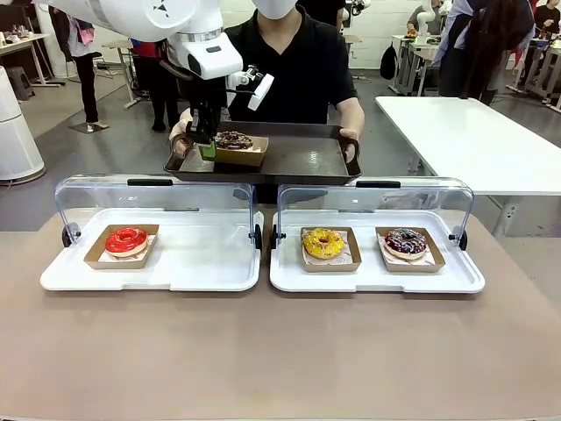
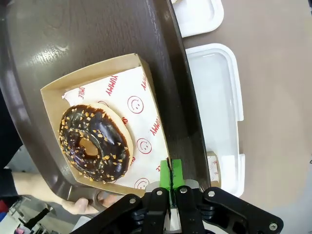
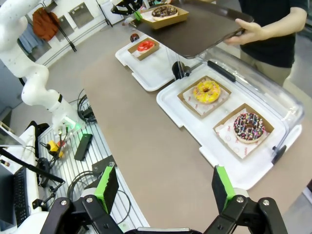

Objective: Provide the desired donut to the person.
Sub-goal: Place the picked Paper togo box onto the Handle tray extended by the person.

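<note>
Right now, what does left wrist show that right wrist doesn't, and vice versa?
Left wrist, not right wrist: liner print with smileys. Right wrist, not left wrist: yellow donut, sprinkled donut, open right gripper. Both: chocolate donut in its box on the tray, left gripper shut on the box rim, the person's hand on the tray.

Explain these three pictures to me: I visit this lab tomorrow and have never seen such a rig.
A two-armed robot shares a table with a person in black. The front picture looks across the table from between the arms; the other two come from cameras on the wrists. The left arm's fingers are pinched shut on the edge of a paper box holding a chocolate nut donut, on or just above the dark tray the person holds. The right arm's fingers stand open over the table. The left white case holds a red donut; the right case a yellow donut and a sprinkled donut.
</note>
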You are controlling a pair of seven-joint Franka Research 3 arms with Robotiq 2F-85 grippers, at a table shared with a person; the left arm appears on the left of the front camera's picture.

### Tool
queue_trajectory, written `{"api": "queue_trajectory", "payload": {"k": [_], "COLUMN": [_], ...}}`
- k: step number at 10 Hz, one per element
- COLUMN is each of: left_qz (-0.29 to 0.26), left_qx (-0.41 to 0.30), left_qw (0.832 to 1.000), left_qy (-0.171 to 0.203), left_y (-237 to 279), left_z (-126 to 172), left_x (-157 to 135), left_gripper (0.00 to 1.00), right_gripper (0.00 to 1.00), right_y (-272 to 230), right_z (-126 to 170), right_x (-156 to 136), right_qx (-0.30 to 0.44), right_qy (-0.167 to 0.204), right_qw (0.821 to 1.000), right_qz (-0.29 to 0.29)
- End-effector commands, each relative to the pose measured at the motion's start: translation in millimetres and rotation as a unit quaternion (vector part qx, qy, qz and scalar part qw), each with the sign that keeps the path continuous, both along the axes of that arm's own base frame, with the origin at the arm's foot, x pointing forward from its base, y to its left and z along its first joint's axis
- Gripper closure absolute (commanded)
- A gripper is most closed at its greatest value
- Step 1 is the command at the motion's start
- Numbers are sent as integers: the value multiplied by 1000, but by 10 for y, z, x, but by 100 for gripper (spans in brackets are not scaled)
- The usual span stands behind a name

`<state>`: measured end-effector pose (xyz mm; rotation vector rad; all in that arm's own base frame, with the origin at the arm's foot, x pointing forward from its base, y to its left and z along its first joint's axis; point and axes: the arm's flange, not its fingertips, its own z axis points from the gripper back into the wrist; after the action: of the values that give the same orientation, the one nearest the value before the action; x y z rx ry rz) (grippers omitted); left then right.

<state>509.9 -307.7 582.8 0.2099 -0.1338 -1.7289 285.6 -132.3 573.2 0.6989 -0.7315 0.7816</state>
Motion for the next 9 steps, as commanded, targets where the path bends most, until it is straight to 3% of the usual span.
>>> {"api": "queue_trajectory", "payload": {"k": [1,3,4,5,6,7,9], "left_qz": [11,12,12,10,7,9,11], "left_qx": [15,7,6,5,2,2,0], "left_qw": [1000,1000,1000,1000,1000,1000,1000], "left_qy": [9,17,16,16,15,13,13], "left_y": [71,138,135,132,124,128,128], "left_z": [41,-53,-77,-87,-82,-77,-55], "left_x": [77,138,152,153,149,143,133], "left_gripper": [99,99,92,49,33,0,0], "right_gripper": [0,0,0,0,0,0,0], "right_y": [-2,-2,-2,-2,-2,-2,-2], "right_z": [8,8,8,8,8,8,8], "right_x": [14,14,14,14,14,14,14], "right_qx": [10,10,10,10,10,10,10], "right_qy": [-9,-9,-9,-9,-9,-9,-9], "right_qw": [1000,1000,1000,1000,1000,1000,1000], "right_qz": [6,6,6,6,6,6,6]}}
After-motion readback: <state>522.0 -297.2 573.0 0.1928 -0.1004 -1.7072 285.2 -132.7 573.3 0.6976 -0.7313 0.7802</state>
